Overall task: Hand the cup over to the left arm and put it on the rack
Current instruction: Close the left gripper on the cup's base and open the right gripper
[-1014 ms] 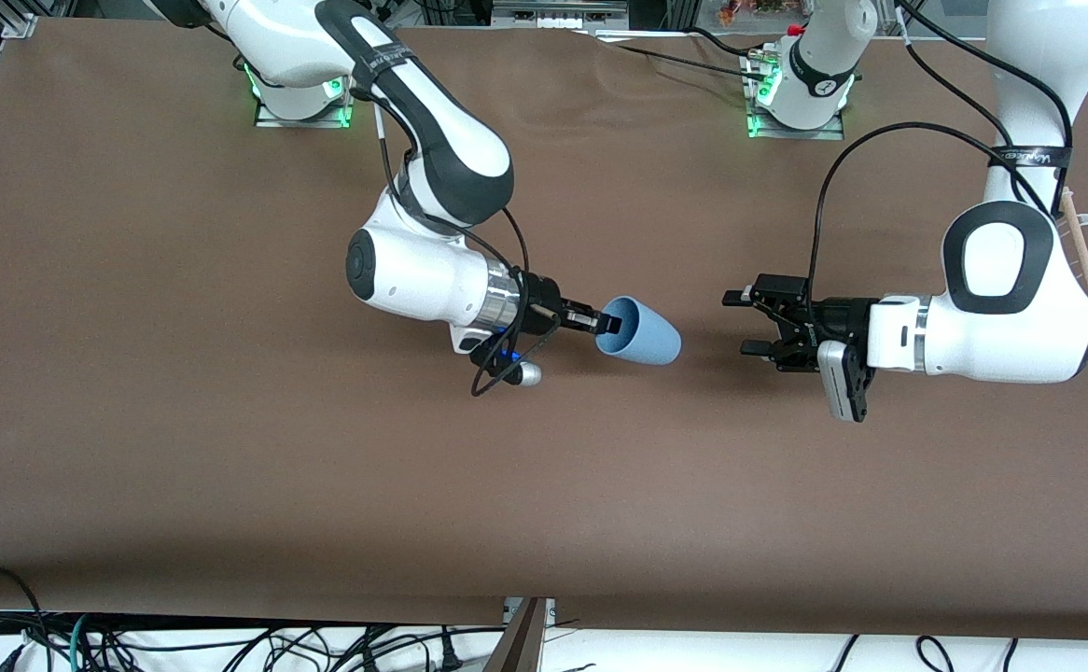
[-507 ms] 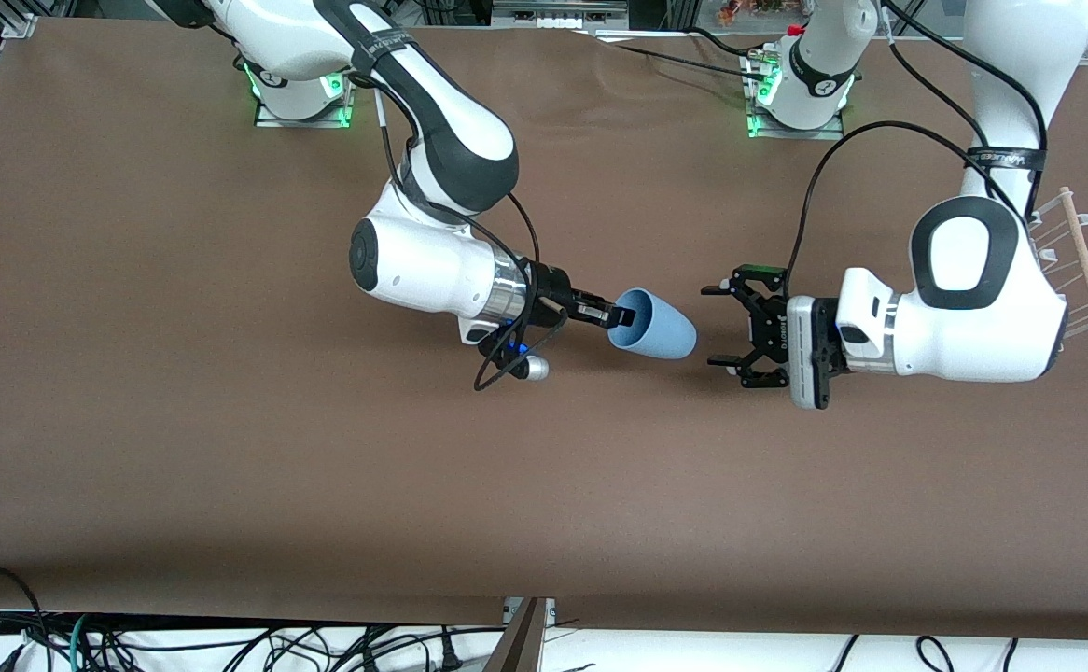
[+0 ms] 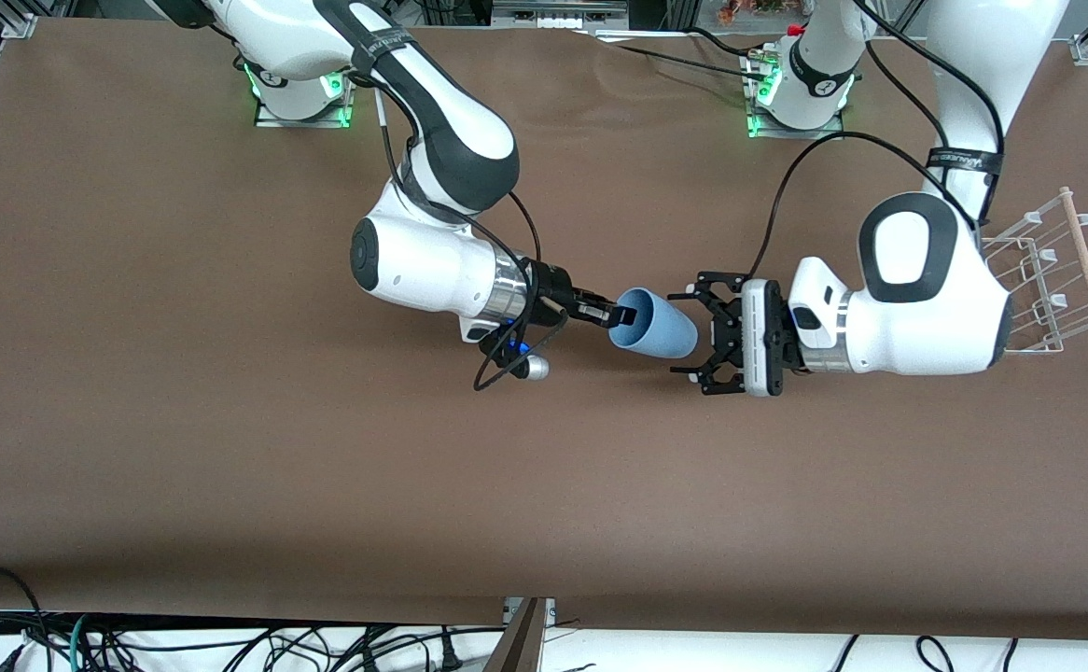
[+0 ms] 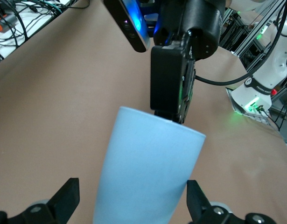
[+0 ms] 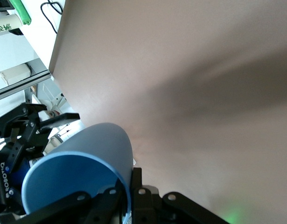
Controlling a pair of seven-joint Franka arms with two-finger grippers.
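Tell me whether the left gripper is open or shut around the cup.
Open. The left gripper has its fingers spread either side of the cup's base with gaps showing, not yet clamped; the right gripper holds the cup's rim.

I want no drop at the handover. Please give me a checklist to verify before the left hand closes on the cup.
1. Right hand grips the cup at its rim: ok.
2. Left hand is open: ok.
3. Cup's base lies between the left fingers: cannot tell; the wrist view suggests so, the front view shows the tips just at the base.
4. Cup hangs above the table, not touching: ok.
5. Rack at the left arm's end stands free of cups: ok.
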